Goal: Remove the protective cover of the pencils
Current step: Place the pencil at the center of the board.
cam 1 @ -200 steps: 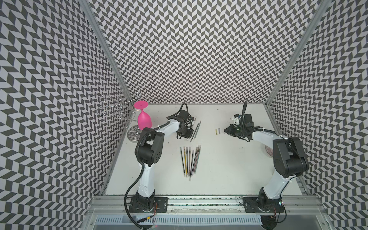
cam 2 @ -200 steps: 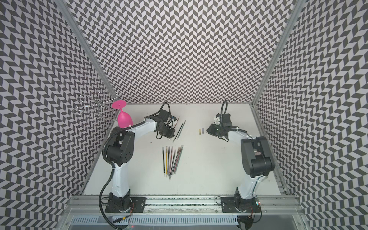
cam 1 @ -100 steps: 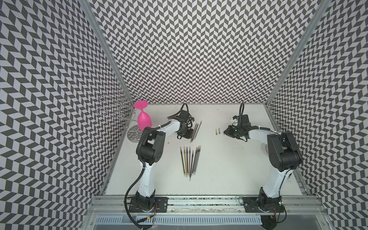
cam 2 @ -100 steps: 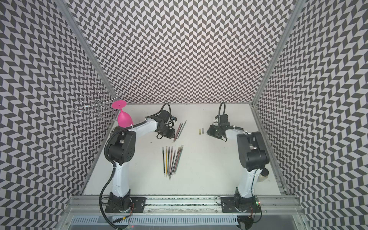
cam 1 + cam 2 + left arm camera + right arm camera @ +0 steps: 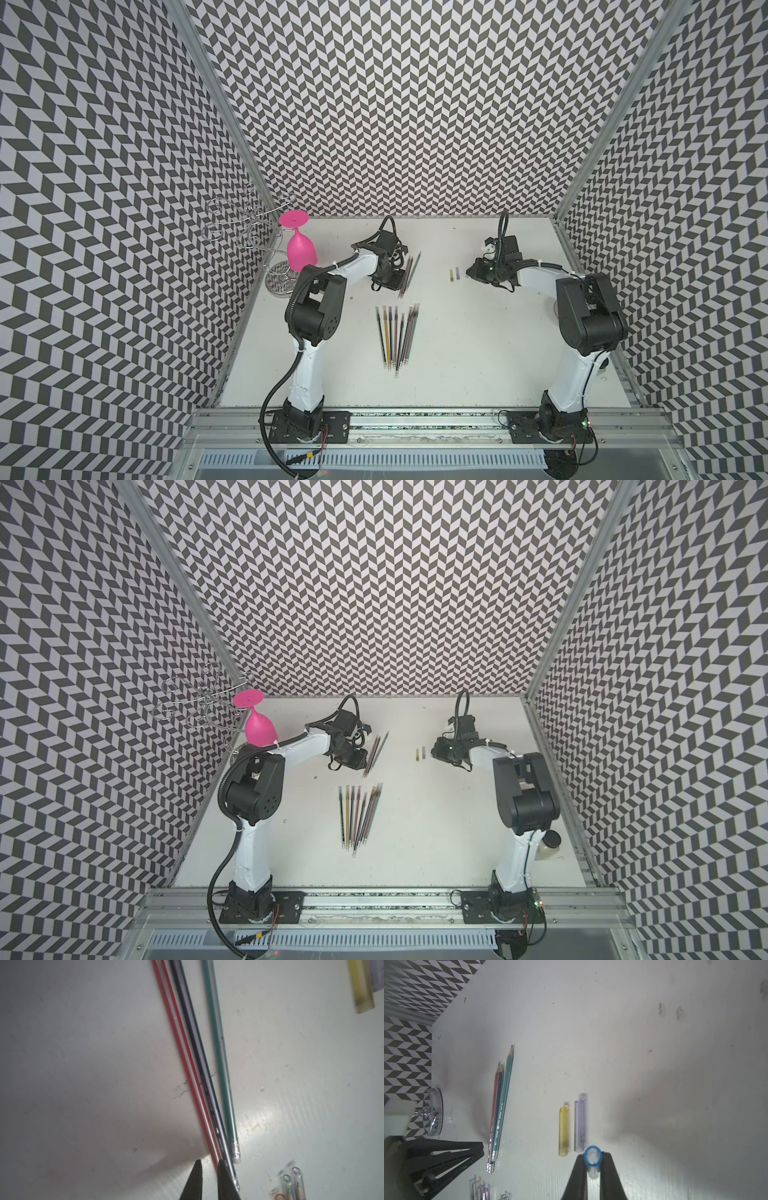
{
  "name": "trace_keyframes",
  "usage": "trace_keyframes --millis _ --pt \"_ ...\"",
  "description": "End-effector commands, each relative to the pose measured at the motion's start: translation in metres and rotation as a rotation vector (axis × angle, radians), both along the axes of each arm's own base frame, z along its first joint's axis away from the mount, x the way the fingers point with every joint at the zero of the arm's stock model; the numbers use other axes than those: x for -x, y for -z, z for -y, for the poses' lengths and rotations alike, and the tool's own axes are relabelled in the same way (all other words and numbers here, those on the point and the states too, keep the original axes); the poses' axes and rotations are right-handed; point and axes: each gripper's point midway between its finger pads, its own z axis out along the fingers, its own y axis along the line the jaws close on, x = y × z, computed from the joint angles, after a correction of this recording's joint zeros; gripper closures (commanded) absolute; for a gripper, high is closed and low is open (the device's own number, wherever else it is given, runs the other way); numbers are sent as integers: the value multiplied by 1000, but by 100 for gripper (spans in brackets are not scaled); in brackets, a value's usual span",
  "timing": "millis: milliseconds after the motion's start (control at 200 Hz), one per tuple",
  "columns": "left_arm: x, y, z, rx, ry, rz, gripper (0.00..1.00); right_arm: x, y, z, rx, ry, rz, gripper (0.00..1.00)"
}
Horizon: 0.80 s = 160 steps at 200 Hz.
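Left arm (image 5: pixel 355 267) and right arm (image 5: pixel 540 274) both stretched forward, wrists low. Left gripper (image 5: pixel 209 1163) fingers (image 5: pixel 195 1180) a crack apart (just a thin gap). Right gripper (image 5: pixel 592 1158) pinched on a blue-rimmed cap (image 5: pixel 592 1155).

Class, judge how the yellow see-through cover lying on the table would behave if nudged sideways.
The yellow cover is a round tube lying flat, so it would probably roll, perhaps into the purple cover beside it. Its thin, see-through wall suggests it is light and might squash if pinched hard.

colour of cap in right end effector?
The cap is clear with a blue rim; best in right wrist view.
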Motion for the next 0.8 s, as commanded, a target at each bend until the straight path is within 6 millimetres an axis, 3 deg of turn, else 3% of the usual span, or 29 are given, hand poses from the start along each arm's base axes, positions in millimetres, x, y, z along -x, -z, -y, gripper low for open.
trace_keyframes --millis 0,390,576,796 --pt "-2 -39 13 45 32 97 84 -4 8 -4 31 -16 -1 93" --pt "8 -69 27 92 65 154 85 -6 18 -7 24 -23 -18 81" --pt "9 -69 30 101 71 152 86 -7 16 -9 11 -25 -11 74" --pt "9 -70 30 101 73 151 86 -9 10 -18 -43 -42 5 74"
